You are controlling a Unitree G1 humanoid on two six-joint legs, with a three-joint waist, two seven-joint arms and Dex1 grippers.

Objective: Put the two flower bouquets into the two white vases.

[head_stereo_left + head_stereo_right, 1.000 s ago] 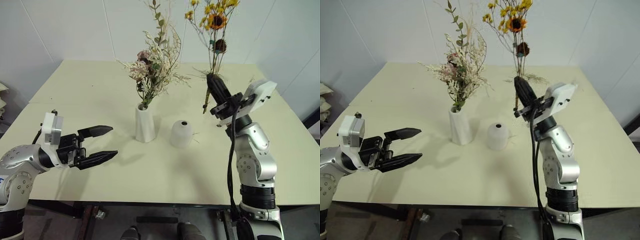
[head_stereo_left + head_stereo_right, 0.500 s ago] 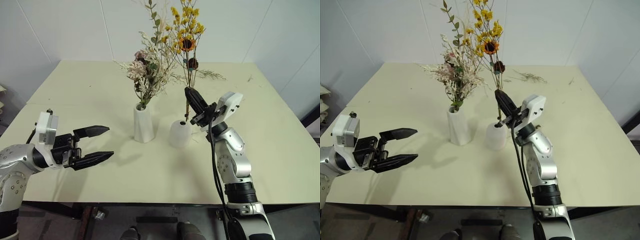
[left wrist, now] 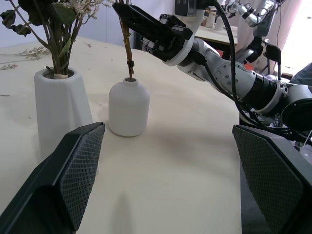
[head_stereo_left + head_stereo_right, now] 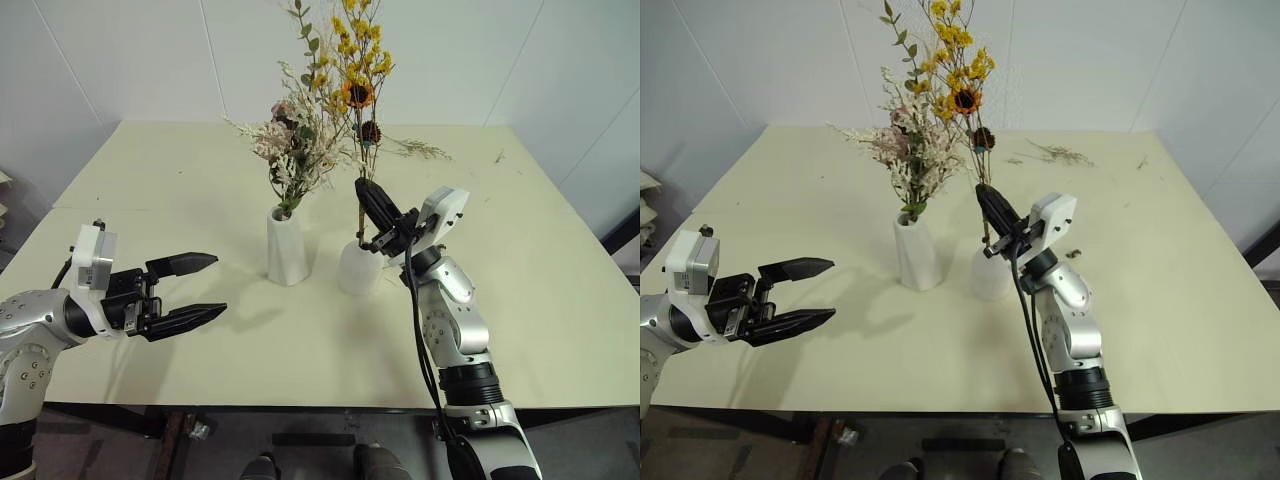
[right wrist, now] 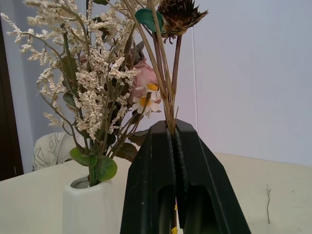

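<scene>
Left eye view — two vases (image 4: 288, 247), two bouquets (image 4: 298, 150).

Loose dried sprigs (image 4: 418, 149) lie at the far side of the pale table (image 4: 560, 300).

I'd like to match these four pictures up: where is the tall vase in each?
Left eye view: tall vase mid-table, just left of the round vase.
Right eye view: the vase again left of the round vase.
Left wrist view: the vase beside the round vase, beyond the left gripper.
Right wrist view: the vase beside the right gripper, shut on the yellow bouquet.
Shared landmark: the leafy bouquet in it.
</scene>
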